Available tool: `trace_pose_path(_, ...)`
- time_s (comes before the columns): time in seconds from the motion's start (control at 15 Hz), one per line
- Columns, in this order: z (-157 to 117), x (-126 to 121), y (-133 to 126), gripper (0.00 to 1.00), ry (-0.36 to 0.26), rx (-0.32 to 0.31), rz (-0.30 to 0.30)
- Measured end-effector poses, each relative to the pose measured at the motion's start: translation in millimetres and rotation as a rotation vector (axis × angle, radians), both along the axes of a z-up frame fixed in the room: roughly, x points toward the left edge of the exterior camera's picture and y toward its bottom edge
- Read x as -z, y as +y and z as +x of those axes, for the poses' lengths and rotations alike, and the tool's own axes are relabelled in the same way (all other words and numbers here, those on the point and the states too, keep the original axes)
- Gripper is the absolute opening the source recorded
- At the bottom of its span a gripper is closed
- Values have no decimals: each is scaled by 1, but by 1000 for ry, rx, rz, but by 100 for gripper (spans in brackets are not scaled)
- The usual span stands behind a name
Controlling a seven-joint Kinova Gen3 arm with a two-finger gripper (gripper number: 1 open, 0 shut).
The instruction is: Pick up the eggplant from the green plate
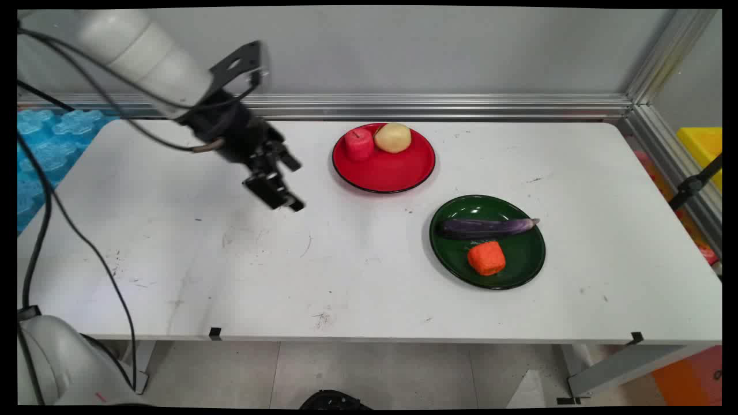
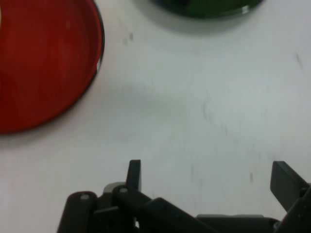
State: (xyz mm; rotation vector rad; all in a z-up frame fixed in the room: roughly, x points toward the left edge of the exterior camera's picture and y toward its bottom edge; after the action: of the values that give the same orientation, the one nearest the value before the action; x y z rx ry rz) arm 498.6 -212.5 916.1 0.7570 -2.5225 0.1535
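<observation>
My gripper point(image 1: 291, 184) hangs above the bare white table point(image 1: 230, 259), left of centre, open with nothing between its fingers. In the hand view the gripper point(image 2: 210, 177) shows only tabletop between its two fingers. The nearest thing is a red plate point(image 1: 392, 170) to its right, holding a red apple point(image 1: 359, 144) and a potato point(image 1: 392, 138). Further right and nearer stands a green plate point(image 1: 522, 253) with a purple eggplant point(image 1: 487, 227) and an orange carrot chunk point(image 1: 486, 257). The hand view catches the red plate point(image 2: 43, 63) at upper left and the green plate's rim point(image 2: 209, 7) at the top.
An aluminium rail point(image 1: 438, 106) runs along the table's back edge. Blue foam mats point(image 1: 46, 138) lie off the left end and a yellow bin point(image 1: 700, 147) off the right. Black cables point(image 1: 86, 242) hang over the table's left part.
</observation>
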Motion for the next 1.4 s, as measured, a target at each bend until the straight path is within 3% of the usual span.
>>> trace_pose_path(0.67,-87,9,-63,100,112,-18,-82)
trace_pose_path(1.4,-181,67,-118,100,91,74,-146)
